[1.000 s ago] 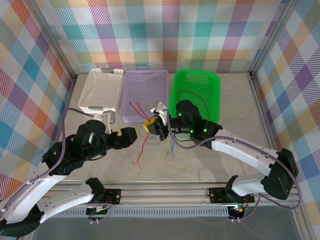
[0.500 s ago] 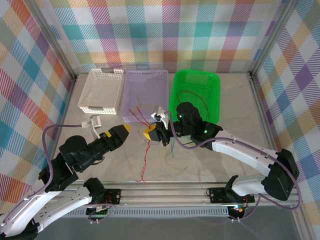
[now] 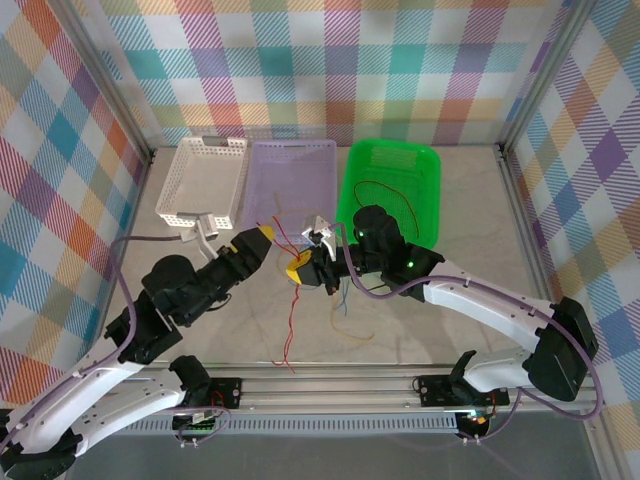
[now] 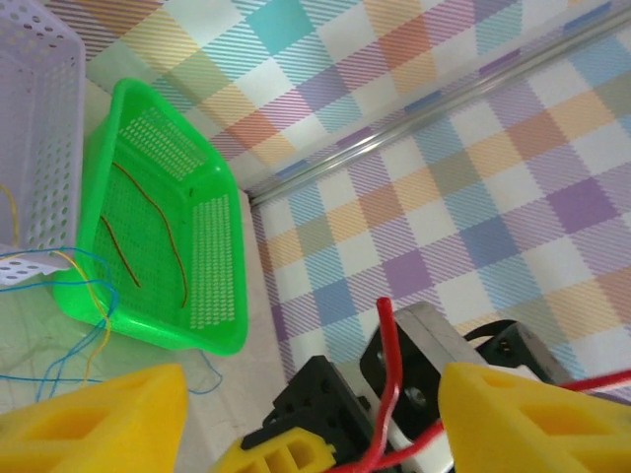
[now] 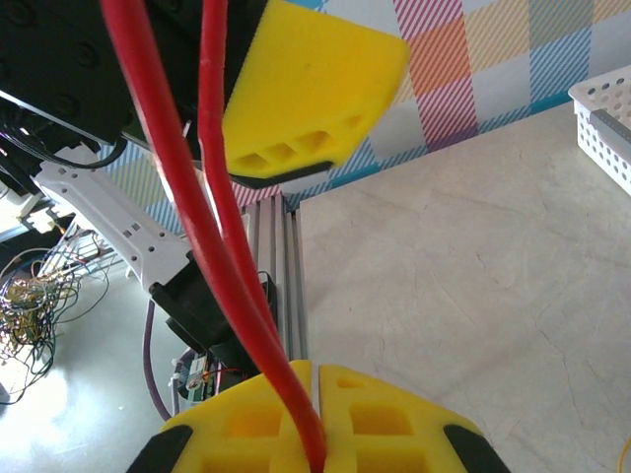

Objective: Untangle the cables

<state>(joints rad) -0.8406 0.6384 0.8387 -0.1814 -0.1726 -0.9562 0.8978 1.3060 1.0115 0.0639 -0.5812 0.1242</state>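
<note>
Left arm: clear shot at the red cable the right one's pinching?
Likely yes. Left gripper is open with the red cable showing between its jaws, nothing in front. Right gripper, shut on it, sits close though.

Red cable (image 5: 246, 296) — ends off-frame

Left arm (image 3: 185, 285) has jaws apart, right arm (image 3: 470, 298) jaws pinched together.

You see a red cable (image 5: 237, 296) with smooth, glossy plastic insulation. The yellow pads (image 4: 89, 424) of your left claw (image 3: 256, 238) look matt and moulded. The green basket (image 4: 212, 197) is shiny perforated plastic; the purple basket (image 3: 290, 150) is paler, translucent plastic. The surface (image 3: 470, 240) looks like matt marbled stone, and the front rail (image 3: 330, 385) like brushed metal.
</note>
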